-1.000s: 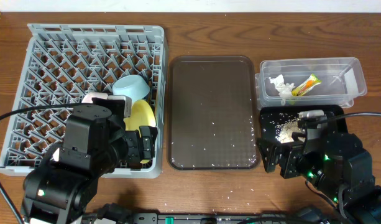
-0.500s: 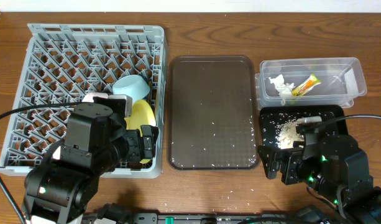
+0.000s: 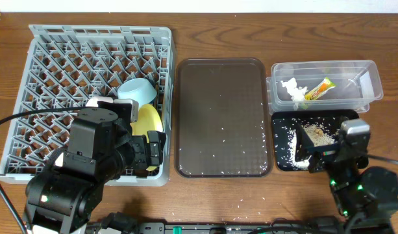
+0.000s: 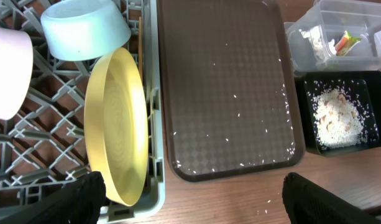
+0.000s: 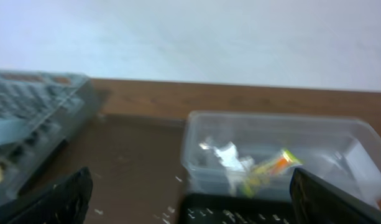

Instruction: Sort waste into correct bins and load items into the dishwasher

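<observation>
The grey dish rack [image 3: 69, 78] holds the light blue bowl [image 3: 137, 91], the upright yellow plate [image 3: 149, 121] and the white bowl [image 4: 7, 68]. A thin wooden stick [image 4: 140, 43], possibly the chopsticks, lies along the rack's right wall. The clear tub [image 3: 367, 81] holds the white tissue [image 3: 291, 89] and the snack wrapper [image 3: 319, 89]. The black tray [image 3: 281, 162] holds rice [image 3: 288, 140]. My left gripper [image 4: 196, 205] is open and empty at the rack's front right corner. My right gripper [image 5: 190, 205] is open and empty over the black tray, facing the tub.
The dark brown serving tray [image 3: 221, 117] lies between the rack and the bins, with rice grains scattered on it. A few grains lie on the wooden table [image 3: 250, 195] in front of it. A pale wall stands behind the table.
My right arm has swung to the right, and its wrist has tilted up over the black tray. The rice there looks more spread out. The left arm has not moved.
</observation>
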Robot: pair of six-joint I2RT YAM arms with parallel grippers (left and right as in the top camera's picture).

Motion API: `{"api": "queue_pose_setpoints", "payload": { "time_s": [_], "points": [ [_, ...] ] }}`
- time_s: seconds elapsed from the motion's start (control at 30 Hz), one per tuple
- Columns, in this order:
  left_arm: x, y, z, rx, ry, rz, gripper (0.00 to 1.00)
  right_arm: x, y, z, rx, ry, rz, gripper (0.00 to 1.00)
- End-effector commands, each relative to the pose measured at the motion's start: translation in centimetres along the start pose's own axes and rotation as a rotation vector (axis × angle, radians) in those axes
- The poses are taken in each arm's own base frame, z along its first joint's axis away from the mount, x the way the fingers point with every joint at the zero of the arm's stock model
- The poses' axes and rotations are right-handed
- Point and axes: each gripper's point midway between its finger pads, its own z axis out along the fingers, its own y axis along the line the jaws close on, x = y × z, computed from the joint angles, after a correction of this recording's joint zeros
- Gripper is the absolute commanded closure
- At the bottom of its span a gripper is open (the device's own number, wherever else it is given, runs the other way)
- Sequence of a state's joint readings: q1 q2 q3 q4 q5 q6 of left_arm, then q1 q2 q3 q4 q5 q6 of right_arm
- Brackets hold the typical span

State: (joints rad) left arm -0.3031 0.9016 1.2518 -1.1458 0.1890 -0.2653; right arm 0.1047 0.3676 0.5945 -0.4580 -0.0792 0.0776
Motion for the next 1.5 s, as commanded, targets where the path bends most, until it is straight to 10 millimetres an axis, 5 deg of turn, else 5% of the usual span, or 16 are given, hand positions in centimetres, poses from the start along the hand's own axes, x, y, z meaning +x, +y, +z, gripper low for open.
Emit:
{"api": "queue_pose_setpoints", "payload": {
  "time_s": [0.0, 0.47, 0.8, 1.4, 1.47],
  "points": [
    [-0.1, -0.3, -0.2, 0.012, -0.003, 0.001, 0.09, 2.9, -1.3, 0.0, 0.042, -0.015, -0.042, 0.01],
    [-0.1, -0.3, -0.2, 0.012, -0.003, 0.001, 0.08, 7.7, -2.5, 2.6, 0.053, -0.265, -0.067, 0.01],
    [-0.1, -0.3, -0.2, 0.012, -0.003, 0.001, 0.08, 10.1, -2.9, 3.1, 0.066, -0.165, -0.054, 0.01],
    [-0.1, -0.1, -0.2, 0.005, -0.005, 0.002, 0.08, 10.1, -2.9, 3.2, 0.065, -0.164, -0.054, 0.01],
    [-1.2, 2.2, -0.5, -0.131, -0.073, 0.03, 0.08, 10.1, -2.9, 3.2, 0.065, -0.164, -0.054, 0.01]
  ]
}}
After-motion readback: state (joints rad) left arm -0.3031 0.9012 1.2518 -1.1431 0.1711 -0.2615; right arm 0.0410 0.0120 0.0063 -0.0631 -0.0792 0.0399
